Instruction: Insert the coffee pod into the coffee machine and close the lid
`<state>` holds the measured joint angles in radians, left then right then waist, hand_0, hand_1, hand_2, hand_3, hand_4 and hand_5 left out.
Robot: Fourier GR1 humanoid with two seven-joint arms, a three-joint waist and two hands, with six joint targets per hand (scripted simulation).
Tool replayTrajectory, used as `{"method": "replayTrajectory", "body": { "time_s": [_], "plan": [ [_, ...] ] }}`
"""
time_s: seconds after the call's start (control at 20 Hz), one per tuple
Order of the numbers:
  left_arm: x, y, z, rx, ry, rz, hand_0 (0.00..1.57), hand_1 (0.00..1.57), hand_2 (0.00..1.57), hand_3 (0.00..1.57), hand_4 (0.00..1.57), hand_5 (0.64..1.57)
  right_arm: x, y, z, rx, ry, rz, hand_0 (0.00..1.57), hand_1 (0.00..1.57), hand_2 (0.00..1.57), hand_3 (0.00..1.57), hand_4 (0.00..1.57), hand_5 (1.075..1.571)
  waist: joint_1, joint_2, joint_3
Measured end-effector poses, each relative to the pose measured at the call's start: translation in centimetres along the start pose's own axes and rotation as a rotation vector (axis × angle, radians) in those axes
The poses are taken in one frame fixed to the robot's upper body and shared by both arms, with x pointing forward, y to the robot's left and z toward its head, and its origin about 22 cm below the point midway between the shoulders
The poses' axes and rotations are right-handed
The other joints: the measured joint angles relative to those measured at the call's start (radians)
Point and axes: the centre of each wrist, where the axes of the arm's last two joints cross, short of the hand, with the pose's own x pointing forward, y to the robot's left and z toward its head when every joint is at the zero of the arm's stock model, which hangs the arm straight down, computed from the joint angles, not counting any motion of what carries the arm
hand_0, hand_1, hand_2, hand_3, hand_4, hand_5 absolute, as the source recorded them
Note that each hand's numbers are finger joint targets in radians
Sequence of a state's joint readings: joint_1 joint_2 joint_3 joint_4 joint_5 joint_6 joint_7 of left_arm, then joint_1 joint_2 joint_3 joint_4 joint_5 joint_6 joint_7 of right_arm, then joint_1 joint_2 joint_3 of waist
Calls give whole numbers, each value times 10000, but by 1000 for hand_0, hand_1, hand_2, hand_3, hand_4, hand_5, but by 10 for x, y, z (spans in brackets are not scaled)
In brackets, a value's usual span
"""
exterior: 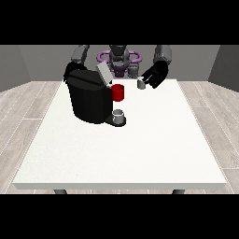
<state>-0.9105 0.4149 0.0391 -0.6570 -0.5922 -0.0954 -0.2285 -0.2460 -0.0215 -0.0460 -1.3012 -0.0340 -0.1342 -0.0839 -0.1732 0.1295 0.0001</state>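
The hand at the view's right [155,74] is grasping the pod [141,84] just right of the machine [88,95], lid [103,73] raised; the pod is likely light, rigid, best held by its sides.

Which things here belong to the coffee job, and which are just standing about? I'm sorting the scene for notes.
Belongs to the job:
- coffee machine, lid up
- small grey pod at the hand at the view's right
- red pod holder on the machine
- grey cup at the machine's foot

Just standing about:
- white table
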Motion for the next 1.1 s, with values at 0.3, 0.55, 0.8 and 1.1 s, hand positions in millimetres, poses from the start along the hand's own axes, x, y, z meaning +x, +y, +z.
{"method": "replayTrajectory", "body": {
  "time_s": [0.3,0.55,0.8,1.1],
  "plan": [
    [27,32,-15,682,-69,-50,1211,1211,1253,1199,507,1571,9,12,-3,397,-364,1,0,0,0,0,508,1571,-475,184,1],
    [43,66,-21,1198,-75,119,1260,1260,1318,1258,490,1571,21,9,-8,544,-648,143,0,0,0,0,509,1571,-864,452,0],
    [55,83,-24,1376,-353,33,1262,1262,1313,1244,507,1571,37,11,-17,414,-914,228,0,0,0,0,548,1571,-1004,725,0],
    [67,79,-31,1528,-344,-147,1307,1307,1328,1239,487,1571,38,14,-16,354,-1075,192,0,0,0,0,526,1571,-1152,913,0]
  ]
}}
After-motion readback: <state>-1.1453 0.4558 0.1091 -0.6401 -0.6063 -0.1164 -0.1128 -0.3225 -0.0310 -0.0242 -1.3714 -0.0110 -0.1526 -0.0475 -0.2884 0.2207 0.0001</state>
